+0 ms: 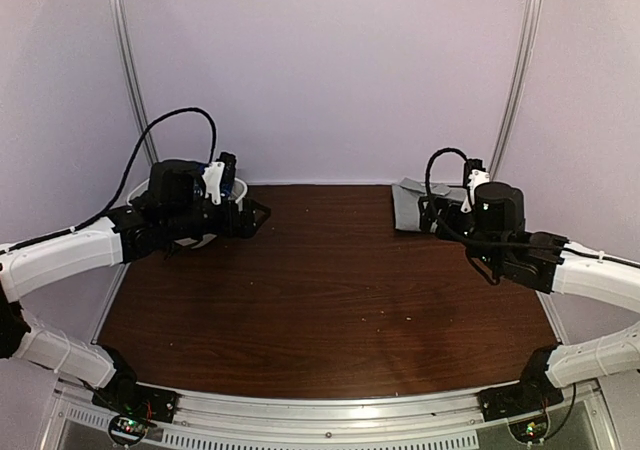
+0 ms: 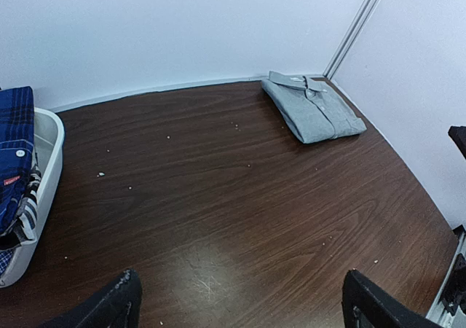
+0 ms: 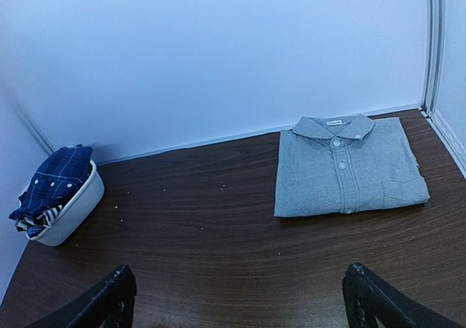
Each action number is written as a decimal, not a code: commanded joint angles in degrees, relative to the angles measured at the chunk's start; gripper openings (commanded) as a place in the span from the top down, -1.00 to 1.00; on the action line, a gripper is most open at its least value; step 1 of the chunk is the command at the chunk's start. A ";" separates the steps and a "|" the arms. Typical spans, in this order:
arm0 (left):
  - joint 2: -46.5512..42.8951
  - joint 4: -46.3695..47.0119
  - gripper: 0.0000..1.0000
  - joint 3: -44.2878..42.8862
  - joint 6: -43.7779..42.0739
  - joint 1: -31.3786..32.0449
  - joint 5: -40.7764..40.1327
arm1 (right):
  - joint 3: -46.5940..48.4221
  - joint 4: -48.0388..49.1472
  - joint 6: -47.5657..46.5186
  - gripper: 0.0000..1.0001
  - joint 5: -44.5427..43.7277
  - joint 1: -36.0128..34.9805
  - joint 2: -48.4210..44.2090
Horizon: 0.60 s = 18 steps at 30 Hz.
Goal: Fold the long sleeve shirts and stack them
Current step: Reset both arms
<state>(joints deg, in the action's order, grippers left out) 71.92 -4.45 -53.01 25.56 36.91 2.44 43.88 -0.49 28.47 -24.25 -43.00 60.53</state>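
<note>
Two claws are wide open, and both hold nothing. The left claw [image 2: 240,302] hangs above the brown table [image 1: 330,290]. Its two black fingers [image 2: 116,302] are far apart, with only bare wood between them. The right claw [image 3: 240,295] hangs above the table too, and its fingers [image 3: 368,295] are spread just as wide.

In front of the right claw lies the grey shirt [image 3: 342,171]. It is folded flat into a neat block, with its collar toward the wall and small white buttons down the front. It sits in the far right corner of the table, close to the wall.

Over by the left claw, at the far left side, stands a white basket [image 3: 76,208]. A dark blue checked shirt [image 3: 54,178] is bunched up inside it and hangs over its rim. The basket and the grey shirt are well apart.
</note>
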 commanded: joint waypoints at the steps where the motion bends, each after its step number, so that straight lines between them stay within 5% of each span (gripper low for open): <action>1: 0.53 -0.10 -0.95 -2.25 -2.77 -0.17 -1.53 | 0.81 0.33 0.45 -1.00 -1.26 -0.17 1.14; 18: 1.98 6.53 -0.95 -1.88 -0.33 -0.12 -9.03 | -0.92 -0.73 1.57 -1.00 -0.34 -0.15 -1.61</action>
<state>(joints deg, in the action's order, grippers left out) 74.35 -3.40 -54.83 24.21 36.91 -4.82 43.48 -0.54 29.78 -24.99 -43.00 60.51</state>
